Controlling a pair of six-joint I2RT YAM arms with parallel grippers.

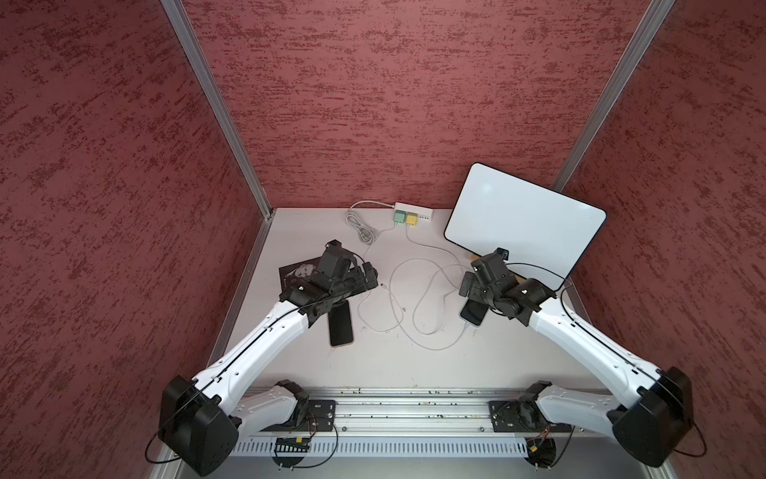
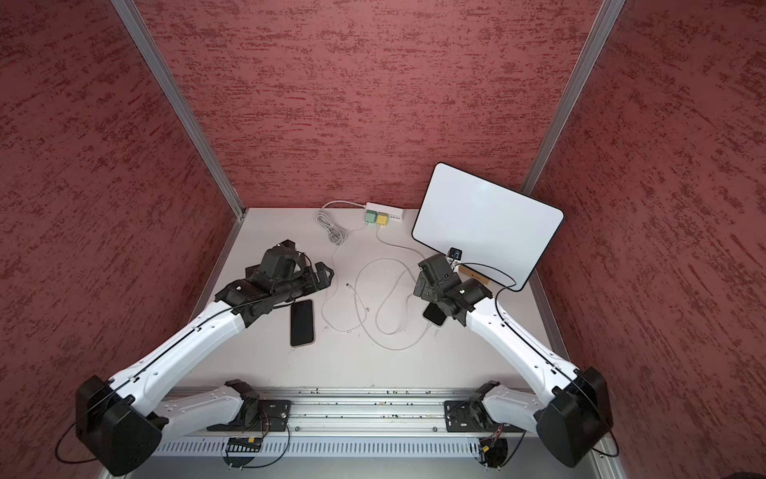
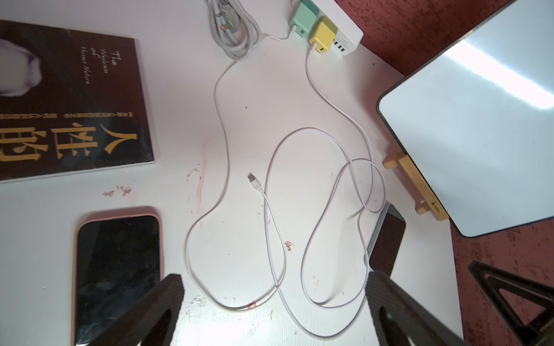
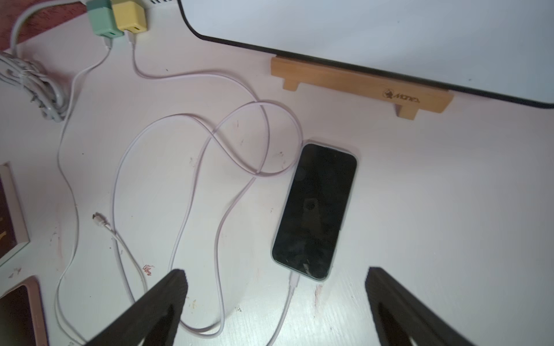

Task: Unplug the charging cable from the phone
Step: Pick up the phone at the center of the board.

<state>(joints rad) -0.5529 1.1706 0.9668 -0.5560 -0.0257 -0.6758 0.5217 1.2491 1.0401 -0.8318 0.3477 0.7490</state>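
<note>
**Charging cable seated in phone; both grippers empty**

1. The white charging cable point(image 4: 286, 305) lies in loose loops on the white table point(image 1: 373, 365). Its connector point(image 4: 293, 280) is plugged into the bottom edge of the black-screened phone in a pale green case point(image 4: 314, 209).
2. That phone lies flat, screen up, near the wooden stand point(image 4: 359, 87) of the white board point(image 4: 389, 30).
3. My right gripper point(image 4: 275, 275) hangs above the table. Its fingers are spread wide and hold nothing. In the right wrist view the connector shows between them.
4. My left gripper point(image 3: 274, 278) is equally wide and empty, beside a second phone in a pink case point(image 3: 117, 269).
5. A second cable's free connector point(image 3: 253, 179) lies bare on the table, apart from both phones.
6. The yellow adapter point(image 3: 322, 36) and green adapter point(image 3: 302, 18) sit in the white power strip point(image 3: 344, 27) at the table's far edge.
</note>
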